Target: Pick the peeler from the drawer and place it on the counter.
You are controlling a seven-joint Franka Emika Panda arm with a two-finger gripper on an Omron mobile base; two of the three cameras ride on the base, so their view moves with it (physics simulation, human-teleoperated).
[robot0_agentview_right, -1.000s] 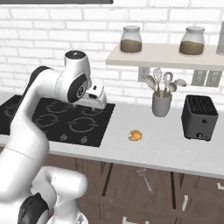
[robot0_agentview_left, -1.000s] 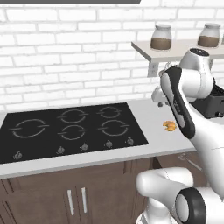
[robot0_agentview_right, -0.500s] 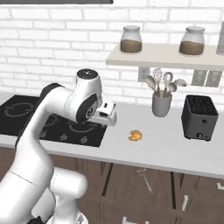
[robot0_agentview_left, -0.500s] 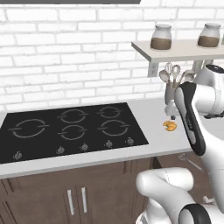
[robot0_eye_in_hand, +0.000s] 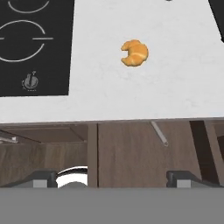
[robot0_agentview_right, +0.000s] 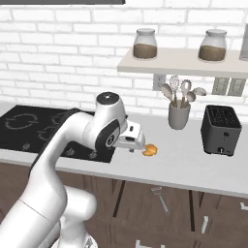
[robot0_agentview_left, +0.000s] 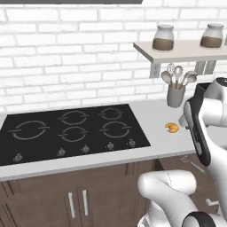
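Here the claw (robot0_eye_in_hand: 111, 177) hung above the front edge of the worktop (robot0_agentview_right: 193, 167), its two dark fingertips (robot0_eye_in_hand: 43, 178) spread wide with nothing between them. In the right base view the claw (robot0_agentview_right: 133, 140) sat just beside the small orange croissant (robot0_agentview_right: 150, 150), on the hob side of it and not touching it. The peeler (robot0_agentview_right: 160, 197) lay in the pulled-out drawer (robot0_agentview_right: 145, 208) below the worktop edge, a thin silver-grey stick with its head toward the worktop; the hand view showed its slim handle (robot0_eye_in_hand: 159, 133) slanting on the dark brown wood of the drawer (robot0_eye_in_hand: 131, 153), just under the pale edge of the worktop (robot0_eye_in_hand: 175, 87). The croissant (robot0_eye_in_hand: 134, 53) rested on the worktop beyond it, well apart from the peeler and to the right of the black hob (robot0_eye_in_hand: 30, 43). From the left base view the croissant (robot0_agentview_left: 172, 127) lay near the grey utensil holder (robot0_agentview_left: 175, 95), and the peeler (robot0_agentview_left: 193, 163) showed faintly in the drawer (robot0_agentview_left: 177, 166) beside the arm. A black toaster (robot0_agentview_right: 221, 130) stood on the worktop to the right of the holder (robot0_agentview_right: 178, 115), and two glass jars (robot0_agentview_right: 145, 44) stood on the wall shelf (robot0_agentview_right: 184, 62) above.
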